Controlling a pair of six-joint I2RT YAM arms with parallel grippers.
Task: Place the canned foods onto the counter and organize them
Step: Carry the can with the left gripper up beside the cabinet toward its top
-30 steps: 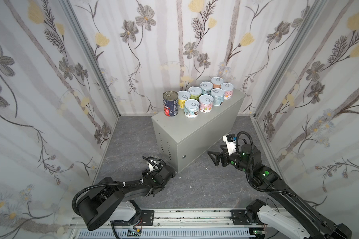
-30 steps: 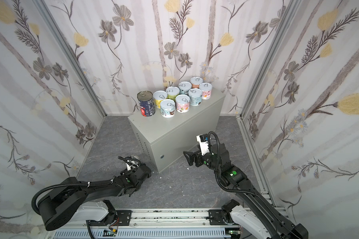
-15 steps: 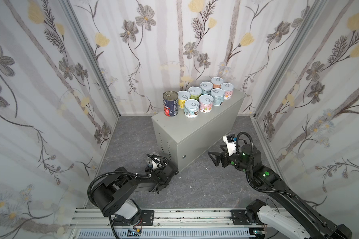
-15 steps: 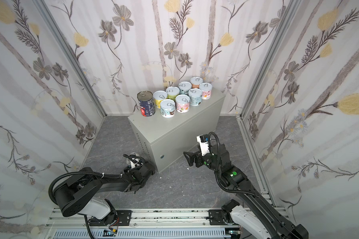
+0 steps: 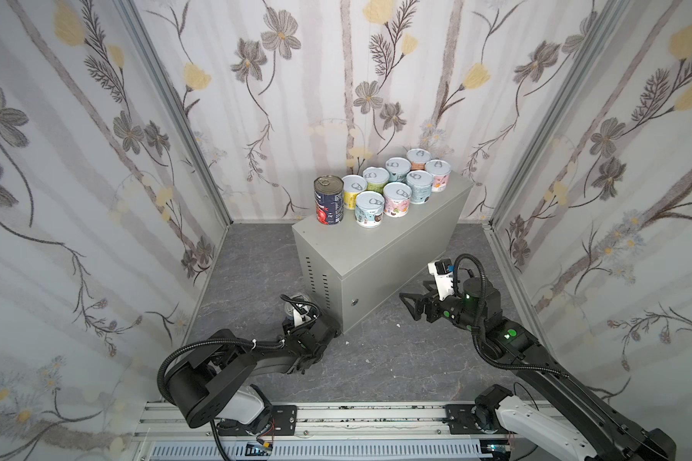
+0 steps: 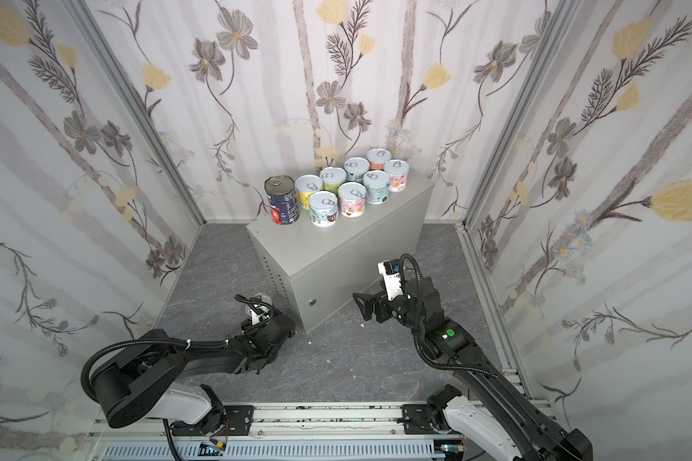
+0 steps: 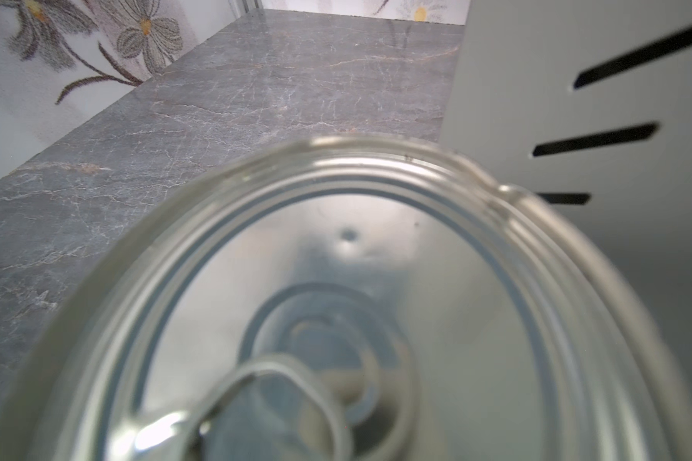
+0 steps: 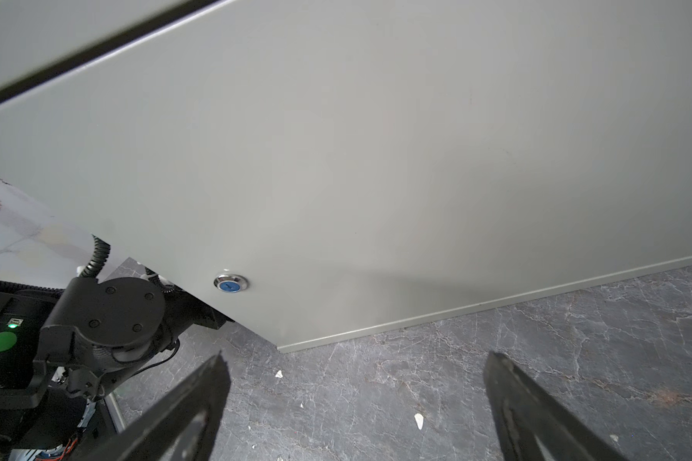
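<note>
**Nine cans on the counter, one on the floor at the left gripper**

The counter (image 5: 376,247) (image 6: 328,247) stands askew on the floor (image 5: 376,359), its far end close to the back wall. Nine cans stand upright on its top. The navy-red can (image 5: 329,200) (image 6: 282,201) is alone at the near end of the group. The eight short cans (image 5: 396,204) (image 6: 352,205) run away from it in two rows of four, side by side with hardly a gap. The near end of the top is bare.

The floor can (image 5: 293,306) (image 6: 261,298) stands upright on the floor, just beside the counter's end with the vent slots (image 5: 316,279). In both top views only part of its metal lid shows, because the left arm's wrist covers the rest. The left wrist view is filled by that lid (image 7: 356,299), with its pull ring (image 7: 272,399) up close and the slotted end (image 7: 516,99) right behind it. The label cannot be seen.

The left arm lies low along the floor, with the left gripper (image 5: 296,313) (image 6: 258,309) at the floor can. Its fingers show in no view, so it cannot be told how far they have closed or whether they grip the can.

The right gripper (image 5: 410,305) (image 6: 362,305) (image 8: 356,399) hangs over the floor near the counter's long side (image 8: 376,159), on the side of the lock (image 8: 231,283) (image 5: 354,303) away from the left arm. Its fingers (image 8: 184,411) are spread wide, with only floor between them.
</note>
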